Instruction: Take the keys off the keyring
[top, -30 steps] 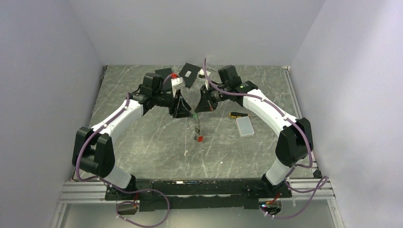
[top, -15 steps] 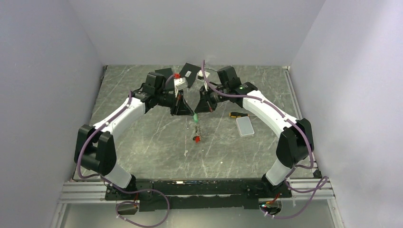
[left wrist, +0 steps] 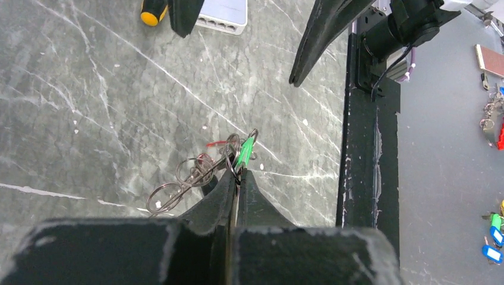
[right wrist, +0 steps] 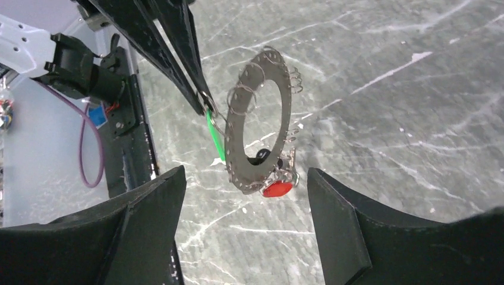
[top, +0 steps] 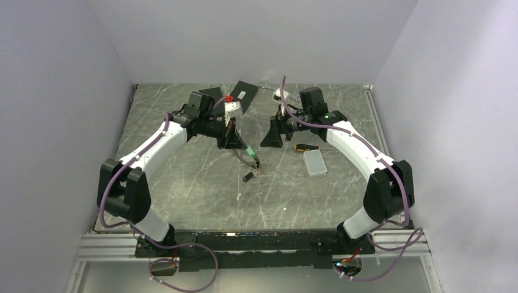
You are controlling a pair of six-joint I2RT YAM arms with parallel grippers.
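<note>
The keyring [right wrist: 264,62], a flat grey disc with a wide hole, hangs above the table in the right wrist view. A red key [right wrist: 277,189] and a black key [right wrist: 260,157] dangle at its lower rim. My left gripper [left wrist: 239,173] is shut on the green key [left wrist: 245,151], which links to the keyring, with loose wire loops [left wrist: 190,173] beside it. From above, the left gripper [top: 239,146] holds the bunch [top: 253,162] mid-table. My right gripper [right wrist: 245,178] is open with nothing between its fingers, and from above it [top: 272,139] stands just right of the bunch.
A yellow-and-black screwdriver [top: 305,148] and a white box [top: 315,162] lie right of centre. Two flat black boxes [top: 243,94] [top: 211,93] sit at the back. More coloured keys [left wrist: 493,237] lie beyond the table's black edge rail [left wrist: 359,148].
The left gripper has shut on the green key. The right gripper has opened, let go of the bunch and drawn back to the right. The keyring now hangs from the left gripper alone.
</note>
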